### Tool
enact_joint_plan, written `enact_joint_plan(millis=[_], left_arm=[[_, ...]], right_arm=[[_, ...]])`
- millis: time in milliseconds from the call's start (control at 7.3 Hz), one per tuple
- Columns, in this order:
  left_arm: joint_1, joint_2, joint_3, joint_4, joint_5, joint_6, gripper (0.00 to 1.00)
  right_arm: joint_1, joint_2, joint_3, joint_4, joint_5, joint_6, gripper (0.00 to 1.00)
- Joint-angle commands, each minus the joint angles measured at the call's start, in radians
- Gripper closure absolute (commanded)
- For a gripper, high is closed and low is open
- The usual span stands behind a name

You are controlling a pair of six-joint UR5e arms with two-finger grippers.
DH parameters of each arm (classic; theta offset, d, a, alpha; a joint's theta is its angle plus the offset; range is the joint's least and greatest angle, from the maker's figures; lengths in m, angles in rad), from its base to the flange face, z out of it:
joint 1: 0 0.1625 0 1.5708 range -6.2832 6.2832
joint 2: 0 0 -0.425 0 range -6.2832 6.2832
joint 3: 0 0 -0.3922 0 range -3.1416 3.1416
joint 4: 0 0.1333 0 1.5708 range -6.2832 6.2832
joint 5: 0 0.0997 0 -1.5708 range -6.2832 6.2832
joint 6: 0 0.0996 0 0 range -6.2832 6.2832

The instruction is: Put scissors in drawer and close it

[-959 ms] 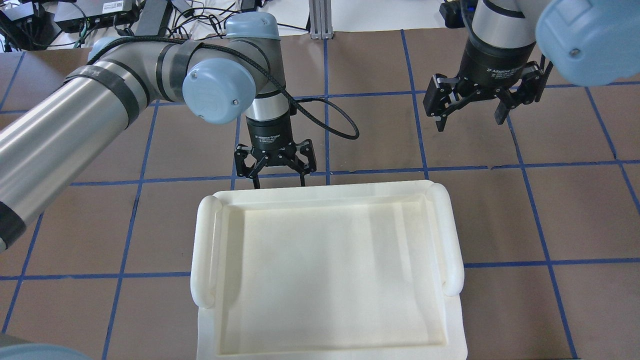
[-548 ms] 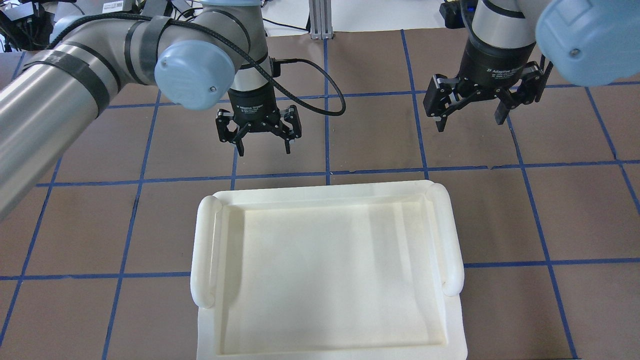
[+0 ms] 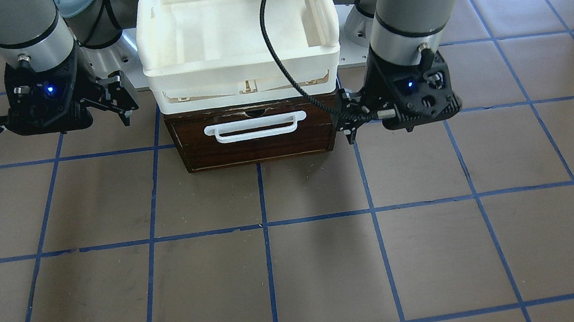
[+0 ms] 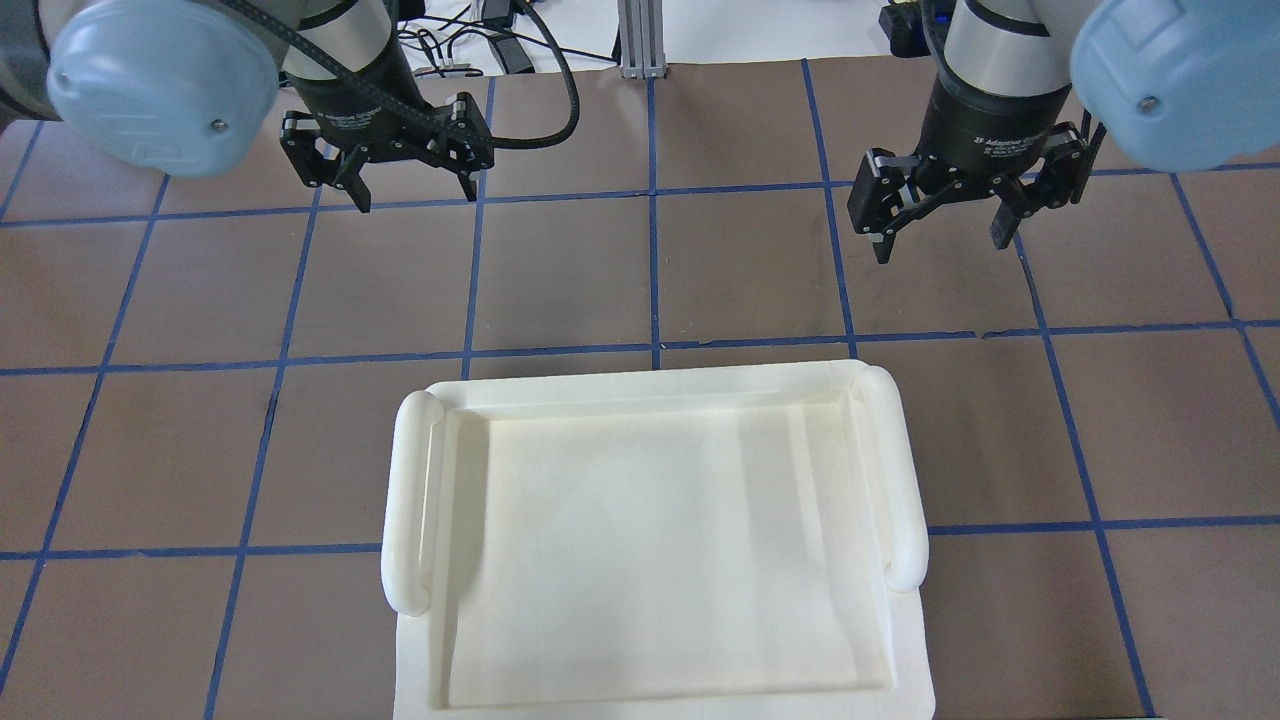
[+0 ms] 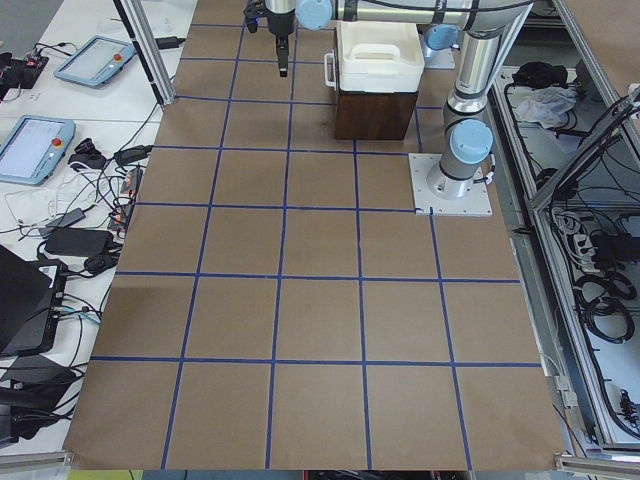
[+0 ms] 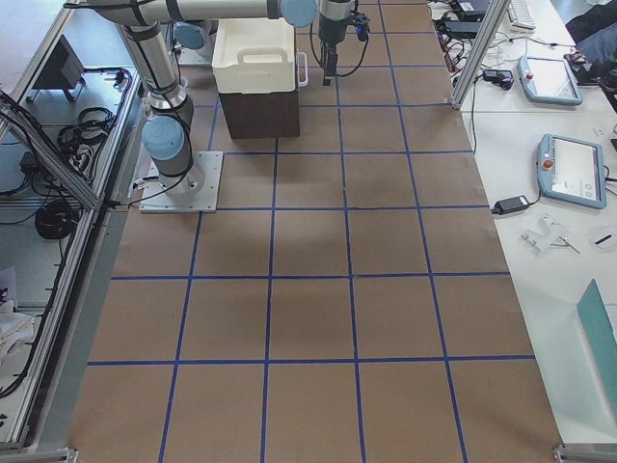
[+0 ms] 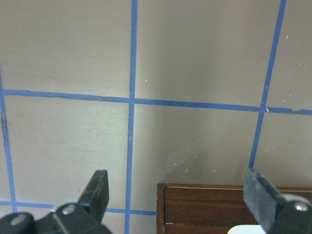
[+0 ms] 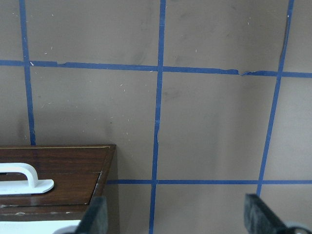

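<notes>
The drawer is shut, its dark brown front and white bar handle facing away from me. It is hidden under the tray in the overhead view. Its front also shows in the right wrist view, and a corner shows in the left wrist view. The scissors show in no view. My left gripper is open and empty, hovering over the table beside the drawer's front. My right gripper is open and empty on the other side.
A white plastic tray sits on top of the drawer's cabinet. A black cable loops from the left wrist. The brown table carries a blue tape grid. Side benches hold tablets and cables.
My left arm has swung away from the tray's far edge, out to the left and farther from me, gripper still open. The right arm has not moved.
</notes>
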Motion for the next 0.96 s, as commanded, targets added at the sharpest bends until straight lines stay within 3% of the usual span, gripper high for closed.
enact_joint_plan(millis=[0, 411, 548, 822], left_arm=[[-0.002, 0.11, -0.061, -0.005, 0.004, -0.027, 0.0], [0.023, 0.095, -0.058, 0.003, -0.003, -0.005, 0.0], [0.032, 0.095, -0.053, -0.07, 0.006, 0.018, 0.0], [0.044, 0.076, 0.047, -0.199, 0.006, 0.074, 0.0]], right_arm=[[0.0, 0.001, 0.0, 0.003, -0.003, 0.002, 0.0], [0.0, 0.0, 0.014, 0.0, -0.003, 0.01, 0.0], [0.003, 0.0, 0.014, 0.0, -0.003, 0.011, 0.0], [0.0, 0.0, 0.014, -0.002, -0.004, 0.005, 0.0]])
